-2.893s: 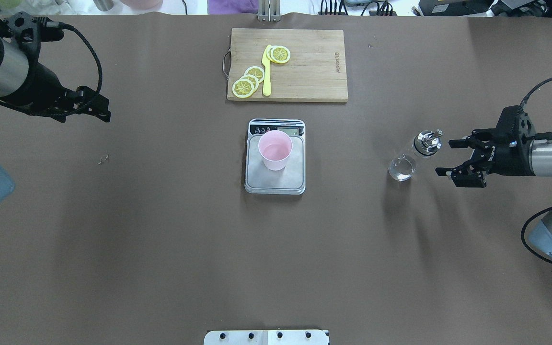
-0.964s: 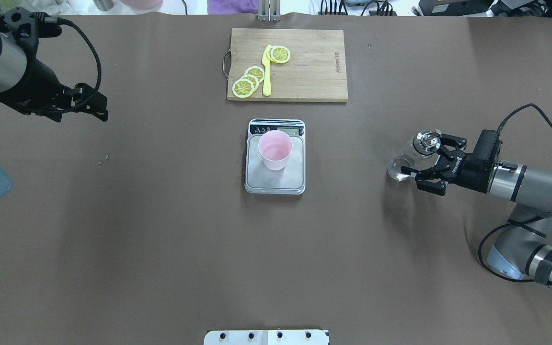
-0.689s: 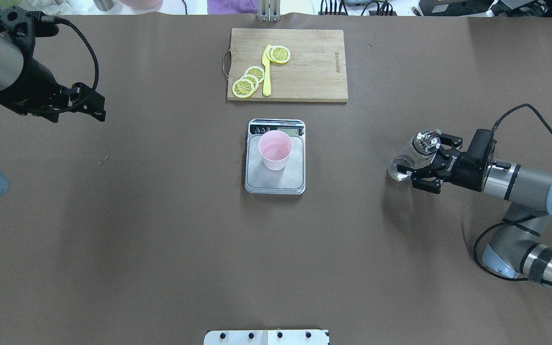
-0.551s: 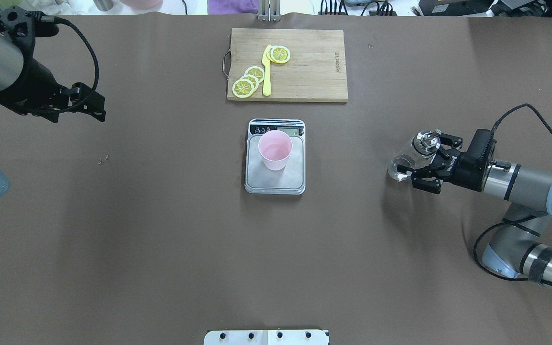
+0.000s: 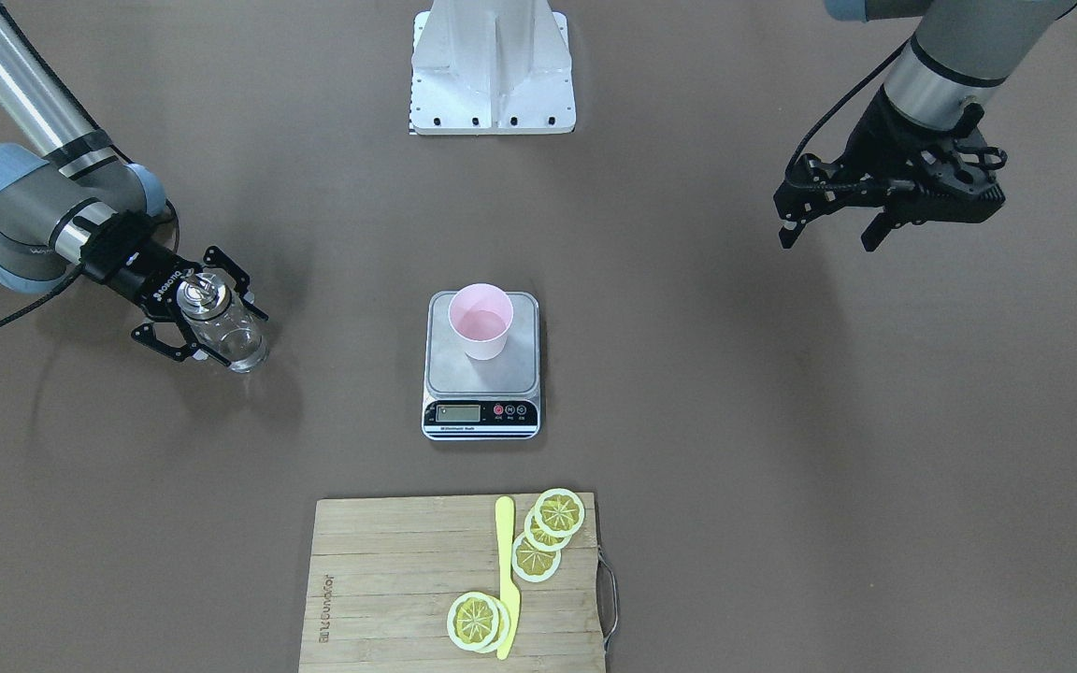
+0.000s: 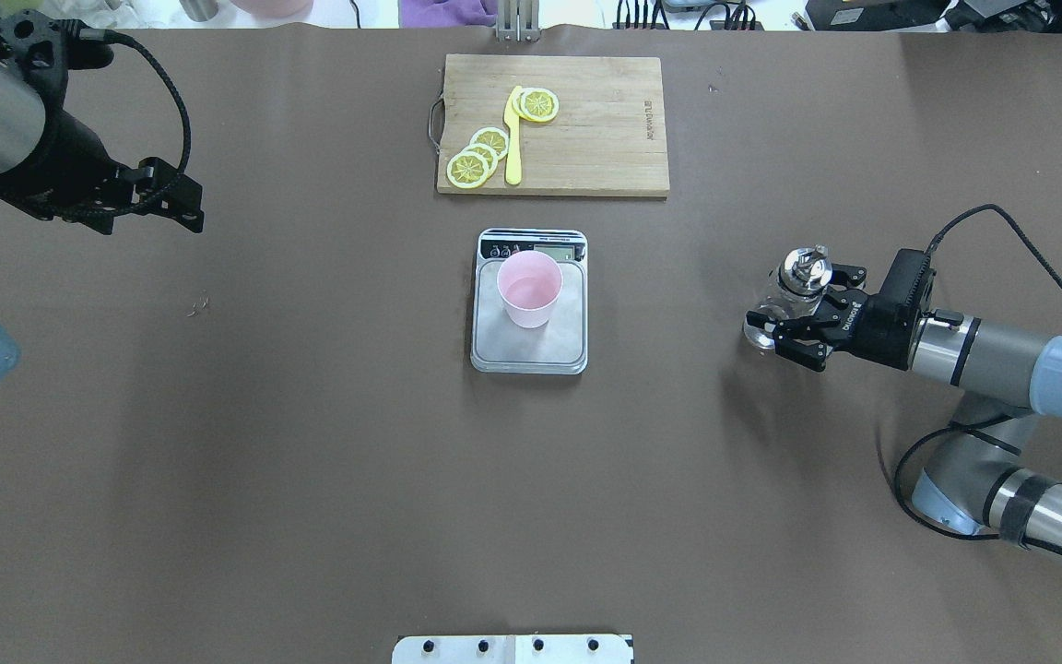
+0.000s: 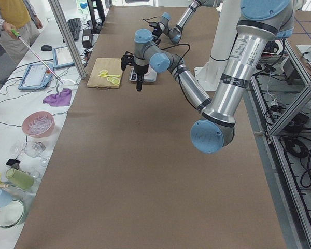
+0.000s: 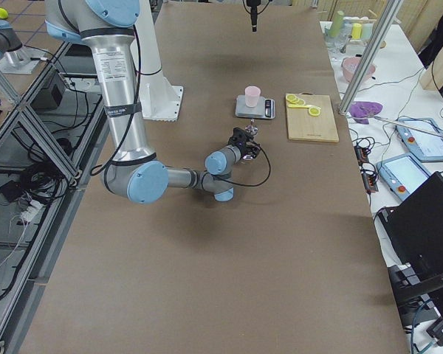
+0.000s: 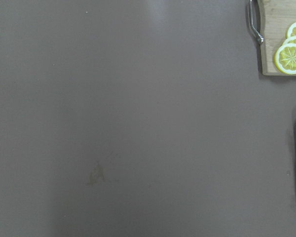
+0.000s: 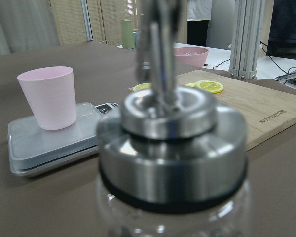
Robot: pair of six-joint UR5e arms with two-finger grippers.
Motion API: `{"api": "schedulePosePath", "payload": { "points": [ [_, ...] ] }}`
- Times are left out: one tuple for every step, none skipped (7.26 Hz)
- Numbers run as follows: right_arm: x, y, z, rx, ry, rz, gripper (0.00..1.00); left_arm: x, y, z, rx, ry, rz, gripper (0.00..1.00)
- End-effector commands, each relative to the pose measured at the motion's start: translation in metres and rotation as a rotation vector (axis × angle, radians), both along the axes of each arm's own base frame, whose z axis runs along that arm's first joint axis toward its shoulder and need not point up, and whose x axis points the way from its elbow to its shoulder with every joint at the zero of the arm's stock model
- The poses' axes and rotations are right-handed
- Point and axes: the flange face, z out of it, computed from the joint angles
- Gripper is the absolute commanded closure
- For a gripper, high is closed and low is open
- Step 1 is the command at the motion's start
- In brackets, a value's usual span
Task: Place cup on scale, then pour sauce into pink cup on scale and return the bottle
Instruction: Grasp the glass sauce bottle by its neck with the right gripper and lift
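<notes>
The pale pink cup [image 6: 529,288] stands upright on the steel scale [image 6: 568,346] at mid-table, and both also show in the front view, cup [image 5: 481,321] and scale [image 5: 481,411]. The clear glass bottle [image 6: 794,293] with its metal spout stands upright to the right. My right gripper [image 6: 773,329] reaches in level, its jaws still spread on either side of the bottle [image 5: 221,327]. In the right wrist view the bottle's metal collar [image 10: 170,163] fills the frame, with the cup [image 10: 47,96] behind it. My left gripper [image 5: 828,229] hangs open and empty, high over the table's left side.
A bamboo cutting board [image 6: 605,129] with lemon slices [image 6: 480,152] and a yellow knife [image 6: 513,138] lies beyond the scale. The robot's white base plate [image 5: 492,65] is at the near edge. The left wrist view shows bare brown table and the board's corner [image 9: 286,49].
My right gripper has swung down and moved left until its jaws straddle the bottle. The bottle's top has shifted slightly left. My left arm has stayed almost still.
</notes>
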Motion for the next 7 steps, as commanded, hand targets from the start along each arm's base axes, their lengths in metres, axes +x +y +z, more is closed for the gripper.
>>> {"api": "schedulePosePath", "payload": {
  "points": [
    [0.001,0.0,-0.001,-0.021,-0.021,-0.009,0.95,0.0,0.0,0.0,0.001,0.0,-0.002,0.03],
    [0.004,0.0,-0.007,-0.045,-0.06,-0.015,1.0,-0.003,-0.002,0.0,0.002,0.0,-0.006,0.03],
    [0.0,-0.005,-0.015,-0.043,-0.064,-0.012,1.0,-0.004,-0.002,-0.001,0.003,0.001,-0.008,0.03],
    [-0.002,-0.013,-0.019,-0.058,-0.043,-0.005,1.0,-0.004,-0.002,-0.001,0.003,0.001,-0.008,0.03],
    [0.003,-0.024,-0.022,-0.074,-0.004,0.014,1.0,-0.006,-0.003,-0.001,0.003,0.001,-0.012,0.03],
    [0.013,-0.038,-0.037,-0.105,0.053,0.015,1.0,-0.007,-0.004,0.002,0.0,-0.003,-0.014,0.03],
    [0.02,-0.045,-0.056,-0.077,0.13,0.037,1.0,-0.01,-0.006,0.004,0.028,-0.013,0.008,0.03]
  ]
}}
